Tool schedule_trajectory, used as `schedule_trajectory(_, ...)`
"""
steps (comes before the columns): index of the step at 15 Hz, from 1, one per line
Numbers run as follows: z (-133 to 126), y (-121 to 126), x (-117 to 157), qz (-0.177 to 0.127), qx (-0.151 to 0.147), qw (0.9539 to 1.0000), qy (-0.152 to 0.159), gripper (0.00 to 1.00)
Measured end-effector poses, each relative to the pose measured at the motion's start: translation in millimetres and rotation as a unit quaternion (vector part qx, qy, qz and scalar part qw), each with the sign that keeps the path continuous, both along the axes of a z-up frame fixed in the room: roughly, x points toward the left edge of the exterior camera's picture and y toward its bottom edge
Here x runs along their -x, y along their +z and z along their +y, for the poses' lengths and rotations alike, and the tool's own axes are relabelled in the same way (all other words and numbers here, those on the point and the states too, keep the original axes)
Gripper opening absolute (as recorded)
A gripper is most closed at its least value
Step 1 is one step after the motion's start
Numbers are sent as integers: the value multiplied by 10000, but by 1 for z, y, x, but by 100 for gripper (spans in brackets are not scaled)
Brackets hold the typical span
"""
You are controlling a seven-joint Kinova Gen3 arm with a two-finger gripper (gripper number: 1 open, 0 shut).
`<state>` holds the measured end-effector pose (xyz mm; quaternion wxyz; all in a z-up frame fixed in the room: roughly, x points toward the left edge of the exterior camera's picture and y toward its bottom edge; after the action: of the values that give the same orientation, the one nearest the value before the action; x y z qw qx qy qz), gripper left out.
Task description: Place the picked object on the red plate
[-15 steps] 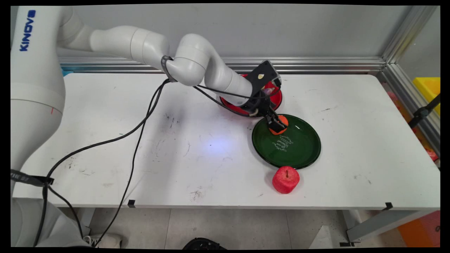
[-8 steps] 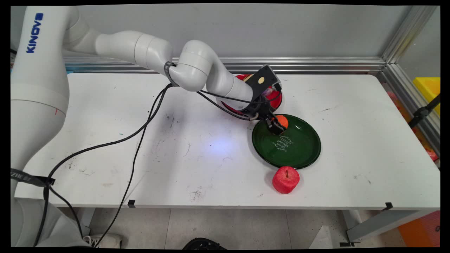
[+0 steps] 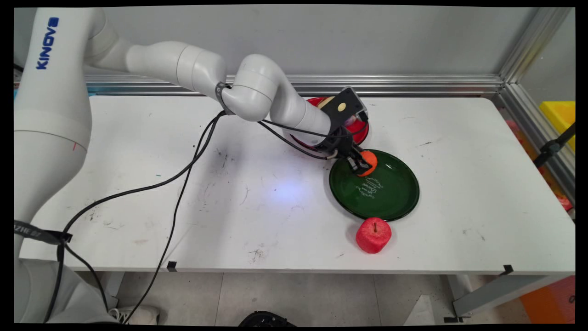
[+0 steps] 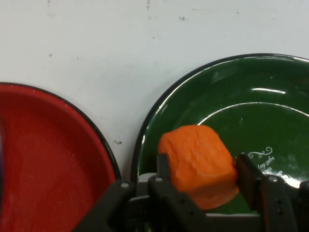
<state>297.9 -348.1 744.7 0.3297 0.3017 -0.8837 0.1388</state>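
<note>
Holding: black two-finger gripper clenched on an orange foam chunk over the glossy green round plate.
Plates: two (one red).
Apple: one red foam apple, on the table.

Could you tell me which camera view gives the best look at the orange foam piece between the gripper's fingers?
The hand view: the orange foam piece fills the lower middle, clamped in the gripper over the green plate. In the main view it is a small orange patch partly hidden by the gripper.
</note>
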Motion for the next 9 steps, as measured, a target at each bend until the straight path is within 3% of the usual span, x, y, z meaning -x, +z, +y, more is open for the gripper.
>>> schedule_trajectory(9,-2,35,4,167,156,9996,-146,0)
